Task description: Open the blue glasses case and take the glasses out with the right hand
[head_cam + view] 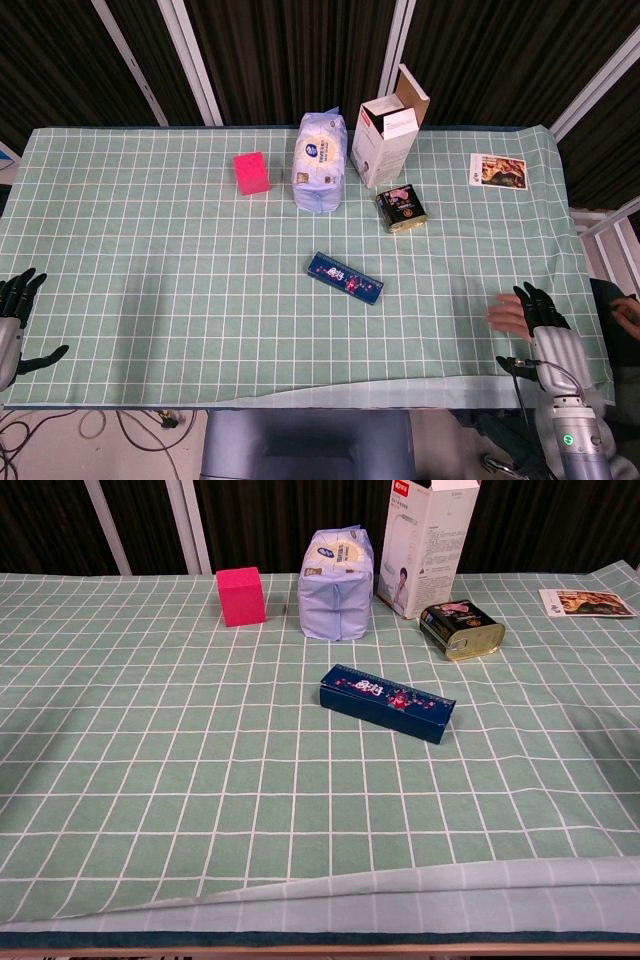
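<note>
On the green checked tablecloth [150, 250], the blue glasses case [344, 278] lies closed near the middle, turned at a slant, its lid printed with small pink and white figures. Nothing touches it. Beyond the case stands a pale blue pack of tissues [321, 160]; to the left of that pack sits a pink block [252, 173], and to its right a white carton [390, 135] with its top flap open. Between the carton and the case, a dark tin with a gold rim [401, 209] lies on the cloth. Farther right of the carton, near the far corner, rests a picture card [497, 169].

Well to the right of the case, at the near edge of the cloth, the right hand [535, 318] hovers with fingers spread and nothing in it. Well to the left of the case, the left hand [18, 318] hovers at the table's edge, fingers apart and empty. Only the head view shows the hands.
</note>
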`<state>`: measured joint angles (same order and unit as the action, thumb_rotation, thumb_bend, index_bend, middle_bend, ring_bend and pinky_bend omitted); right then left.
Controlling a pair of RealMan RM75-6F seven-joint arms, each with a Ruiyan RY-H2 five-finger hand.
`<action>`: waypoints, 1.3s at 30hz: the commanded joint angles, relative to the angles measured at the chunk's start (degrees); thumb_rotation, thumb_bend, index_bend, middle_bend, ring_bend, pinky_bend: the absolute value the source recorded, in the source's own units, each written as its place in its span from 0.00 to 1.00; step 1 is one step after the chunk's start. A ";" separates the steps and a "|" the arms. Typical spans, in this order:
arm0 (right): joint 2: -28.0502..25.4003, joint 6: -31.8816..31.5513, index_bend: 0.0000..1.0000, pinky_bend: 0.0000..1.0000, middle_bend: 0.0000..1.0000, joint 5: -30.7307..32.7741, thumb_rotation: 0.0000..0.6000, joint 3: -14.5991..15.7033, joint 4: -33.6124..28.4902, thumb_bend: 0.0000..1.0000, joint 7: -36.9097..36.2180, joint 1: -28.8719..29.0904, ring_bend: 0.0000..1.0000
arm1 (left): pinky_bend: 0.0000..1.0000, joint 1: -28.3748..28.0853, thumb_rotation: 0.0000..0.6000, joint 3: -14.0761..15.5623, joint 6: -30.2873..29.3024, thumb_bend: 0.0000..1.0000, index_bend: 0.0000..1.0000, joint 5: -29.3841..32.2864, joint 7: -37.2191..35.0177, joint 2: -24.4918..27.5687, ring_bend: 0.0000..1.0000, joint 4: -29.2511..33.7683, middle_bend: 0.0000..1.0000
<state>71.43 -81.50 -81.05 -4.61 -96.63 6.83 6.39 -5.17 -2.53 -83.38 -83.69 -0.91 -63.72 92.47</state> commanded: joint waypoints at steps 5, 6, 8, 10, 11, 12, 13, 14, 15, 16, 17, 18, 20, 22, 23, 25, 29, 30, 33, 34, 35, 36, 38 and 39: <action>0.08 -0.01 0.00 0.25 0.00 0.02 1.00 -0.03 0.06 0.13 0.09 0.02 0.00 | 0.00 -0.03 1.00 -0.02 0.05 0.00 0.00 0.03 -0.07 -0.01 0.00 -0.07 0.00; 0.08 0.01 0.00 0.25 0.00 0.02 1.00 -0.02 0.10 0.13 0.08 0.02 0.00 | 0.00 -0.04 1.00 -0.03 0.02 0.00 0.00 0.00 -0.06 -0.01 0.00 -0.10 0.00; 0.08 0.03 0.00 0.25 0.00 0.03 1.00 -0.02 0.08 0.13 0.03 0.02 0.00 | 0.00 -0.03 1.00 0.00 0.00 0.00 0.00 -0.05 -0.05 -0.02 0.00 -0.11 0.00; 0.06 0.03 0.00 0.25 0.00 0.00 1.00 -0.01 0.08 0.13 0.02 0.03 0.00 | 0.00 -0.01 1.00 -0.02 -0.10 0.00 0.00 -0.11 -0.08 -0.02 0.00 -0.10 0.00; 0.05 0.01 0.00 0.25 0.00 -0.03 1.00 0.00 0.06 0.13 0.00 0.02 0.00 | 0.00 0.01 1.00 -0.03 -0.15 0.00 0.00 -0.13 -0.09 -0.02 0.00 -0.12 0.00; 0.04 0.00 0.00 0.25 0.00 -0.06 1.00 0.01 0.04 0.13 -0.03 0.02 0.00 | 0.00 0.03 1.00 -0.02 -0.16 0.00 0.00 -0.12 -0.12 -0.03 0.00 -0.12 0.00; 0.03 -0.01 0.00 0.25 0.00 -0.11 1.00 0.01 0.02 0.13 -0.05 0.02 0.00 | 0.00 0.06 1.00 -0.02 -0.19 0.00 0.00 -0.09 -0.18 -0.02 0.00 -0.12 0.00; 0.03 -0.01 0.00 0.25 0.00 -0.12 1.00 0.02 0.00 0.13 -0.06 0.02 0.00 | 0.00 0.07 1.00 -0.02 -0.21 0.00 0.00 -0.09 -0.20 -0.01 0.00 -0.11 0.00; 0.03 0.00 0.00 0.25 0.00 -0.14 1.00 0.03 -0.08 0.13 -0.05 0.03 0.00 | 0.00 0.09 1.00 -0.03 -0.27 0.00 0.00 -0.10 -0.24 0.01 0.00 -0.09 0.00; 0.04 -0.01 0.00 0.25 0.00 -0.15 1.00 0.03 -0.18 0.13 -0.04 0.03 0.00 | 0.00 0.12 1.00 -0.03 -0.30 0.00 0.00 -0.09 -0.26 0.02 0.00 -0.08 0.00; 0.05 -0.02 0.00 0.25 0.00 -0.17 1.00 0.04 -0.28 0.13 0.00 0.03 0.00 | 0.00 0.15 1.00 -0.02 -0.29 0.00 0.00 -0.05 -0.31 0.02 0.00 -0.07 0.00; 0.06 -0.05 0.00 0.25 0.00 -0.20 1.00 0.04 -0.46 0.13 0.06 0.04 0.00 | 0.00 0.14 1.00 -0.04 -0.24 0.00 0.00 0.02 -0.35 0.01 0.00 -0.08 0.00; 0.05 -0.15 0.00 0.25 0.00 -0.35 1.00 -0.01 -0.84 0.13 0.28 0.08 0.00 | 0.00 0.06 1.00 -0.11 -0.12 0.00 0.00 0.13 -0.44 0.00 0.00 -0.09 0.00; -0.02 -0.17 0.00 0.25 0.00 -0.44 1.00 -0.14 -1.58 0.11 0.77 0.24 0.00 | 0.00 -0.06 1.00 -0.25 0.02 0.00 0.00 0.28 -0.50 -0.01 0.00 -0.15 0.00; -0.08 -0.09 0.00 0.25 0.00 -0.33 1.00 -0.27 -2.17 0.10 1.04 0.36 0.00 | 0.00 -0.09 1.00 -0.29 0.10 0.00 0.00 0.36 -0.49 -0.01 0.00 -0.19 0.00; -0.15 0.14 0.00 0.25 0.00 -0.03 1.00 -0.58 -3.26 0.08 1.64 0.64 0.00 | 0.00 -0.13 1.00 -0.34 0.24 0.00 0.00 0.54 -0.53 -0.02 0.00 -0.24 0.00; 0.29 1.84 0.00 0.25 0.00 1.21 1.00 -1.80 -5.72 0.07 4.15 2.31 0.00 | 0.00 -0.24 1.00 -0.51 0.50 0.00 0.00 0.94 -0.69 -0.02 0.00 -0.45 0.00; 0.62 2.59 0.00 0.25 0.00 2.04 1.00 -2.34 -6.48 0.07 5.03 2.97 0.00 | 0.00 -0.30 1.00 -0.60 0.65 0.00 0.00 1.13 -0.77 -0.02 0.00 -0.46 0.00; 2.42 5.43 0.00 0.25 0.00 5.20 1.00 -4.50 -8.92 0.07 8.59 5.82 0.00 | 0.00 -0.43 1.00 -0.76 0.96 0.00 0.00 1.49 -0.97 0.07 0.00 -0.28 0.00; 2.97 6.01 0.00 0.25 0.00 5.99 1.00 -5.02 -9.34 0.07 9.55 6.52 0.00 | 0.00 -0.45 1.00 -0.77 1.00 0.00 0.00 1.51 -0.99 0.10 0.00 -0.24 0.00; 4.02 7.04 0.00 0.25 0.00 7.18 1.00 -5.87 -9.94 0.07 11.11 7.81 0.00 | 0.00 -0.47 1.00 -0.76 1.05 0.00 0.00 1.50 -1.04 0.14 0.00 -0.19 0.00; 5.23 8.03 0.00 0.25 0.00 8.43 1.00 -6.70 -10.37 0.07 12.79 9.14 0.00 | 0.00 -0.49 1.00 -0.75 1.09 0.00 0.00 1.49 -1.10 0.18 0.00 -0.15 0.00; 7.45 9.50 0.00 0.25 0.00 10.95 1.00 -8.03 -10.75 0.07 15.68 11.32 0.00 | 0.00 -0.52 1.00 -0.71 1.19 0.00 0.00 1.46 -1.24 0.24 0.00 -0.07 0.00; 8.76 10.04 0.00 0.25 0.00 12.46 1.00 -8.75 -10.76 0.07 17.31 12.47 0.00 | 0.00 -0.54 1.00 -0.69 1.26 0.00 0.00 1.45 -1.29 0.28 0.00 -0.04 0.00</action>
<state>77.14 -73.64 -71.66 -11.21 -106.43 20.58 15.86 -5.70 -3.22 -82.12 -82.23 -2.19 -63.44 92.42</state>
